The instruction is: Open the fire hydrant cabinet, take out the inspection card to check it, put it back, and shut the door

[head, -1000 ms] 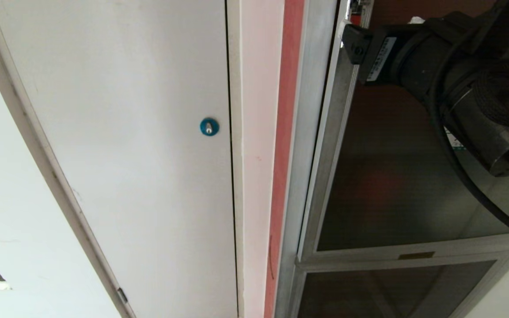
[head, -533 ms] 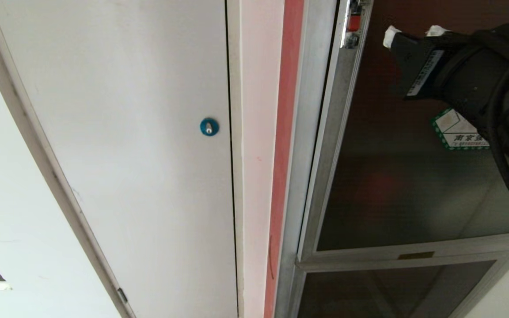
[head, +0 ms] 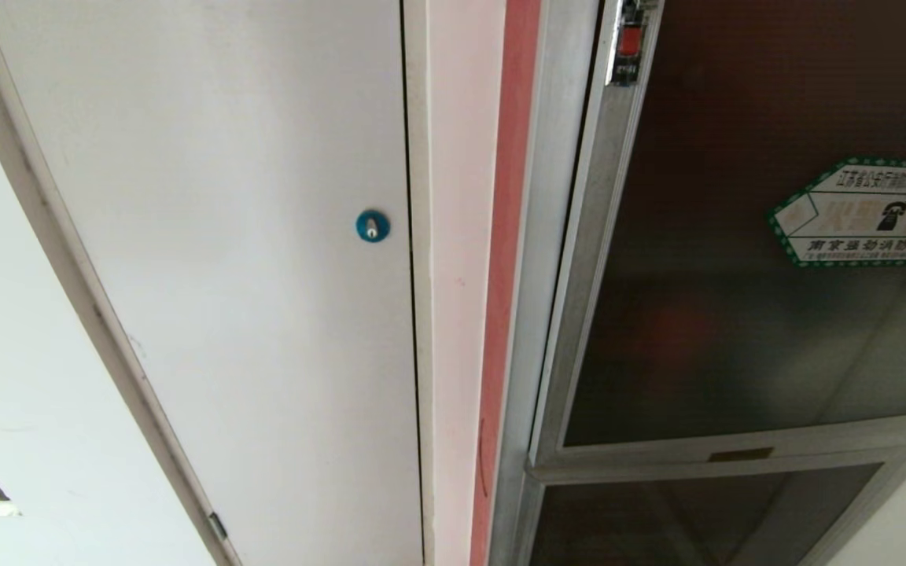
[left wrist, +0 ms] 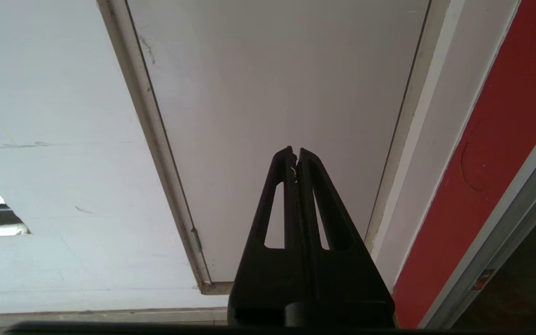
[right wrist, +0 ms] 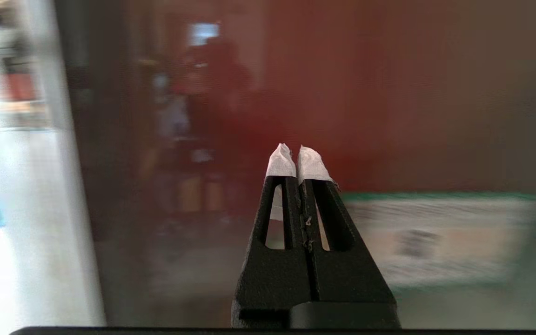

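Both hands closed | right hand (right wrist: 298, 158) withdrawn from door (head: 736, 314) edge

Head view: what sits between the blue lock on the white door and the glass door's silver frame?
In the head view, between the blue lock and the door: a pale wall strip, then a red strip.
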Motion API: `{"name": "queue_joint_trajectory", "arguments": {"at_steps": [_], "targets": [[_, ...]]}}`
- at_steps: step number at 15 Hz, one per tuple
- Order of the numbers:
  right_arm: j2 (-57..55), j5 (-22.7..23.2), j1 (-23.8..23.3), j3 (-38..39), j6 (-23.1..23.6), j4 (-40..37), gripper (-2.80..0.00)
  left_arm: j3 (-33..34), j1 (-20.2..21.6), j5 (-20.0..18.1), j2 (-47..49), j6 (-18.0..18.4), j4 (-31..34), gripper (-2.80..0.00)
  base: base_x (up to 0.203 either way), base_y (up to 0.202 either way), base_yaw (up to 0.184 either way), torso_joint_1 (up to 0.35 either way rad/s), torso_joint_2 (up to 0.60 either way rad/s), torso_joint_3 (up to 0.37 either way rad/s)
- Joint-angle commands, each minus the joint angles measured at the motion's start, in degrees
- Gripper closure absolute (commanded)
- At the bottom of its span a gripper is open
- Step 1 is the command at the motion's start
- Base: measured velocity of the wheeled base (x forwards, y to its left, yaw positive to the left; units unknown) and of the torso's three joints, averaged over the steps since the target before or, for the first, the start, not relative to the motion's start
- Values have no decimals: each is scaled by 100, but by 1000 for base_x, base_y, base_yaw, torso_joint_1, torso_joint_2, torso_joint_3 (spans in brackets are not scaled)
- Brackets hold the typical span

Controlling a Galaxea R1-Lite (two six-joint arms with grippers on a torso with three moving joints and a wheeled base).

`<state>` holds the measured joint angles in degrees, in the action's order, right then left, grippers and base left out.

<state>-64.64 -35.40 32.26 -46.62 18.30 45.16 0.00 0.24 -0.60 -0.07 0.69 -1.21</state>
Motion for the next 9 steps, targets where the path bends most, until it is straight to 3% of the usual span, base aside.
{"name": "queue_joint_trajectory", "arguments": {"at_steps": [1, 7, 9], "targets": [[1029, -23, -549, 241, 8, -279, 0, 44, 2, -2, 7, 2, -2, 0, 0, 0, 0, 0, 0, 0], [2542, -15, -2215, 214, 11, -1860, 0, 41, 2, -2, 7, 2, -2, 0, 0, 0, 0, 0, 0, 0], [2978, 9, -2581, 164, 15, -2345, 0, 44, 2, -2, 7, 2, -2, 0, 0, 0, 0, 0, 0, 0]]}}
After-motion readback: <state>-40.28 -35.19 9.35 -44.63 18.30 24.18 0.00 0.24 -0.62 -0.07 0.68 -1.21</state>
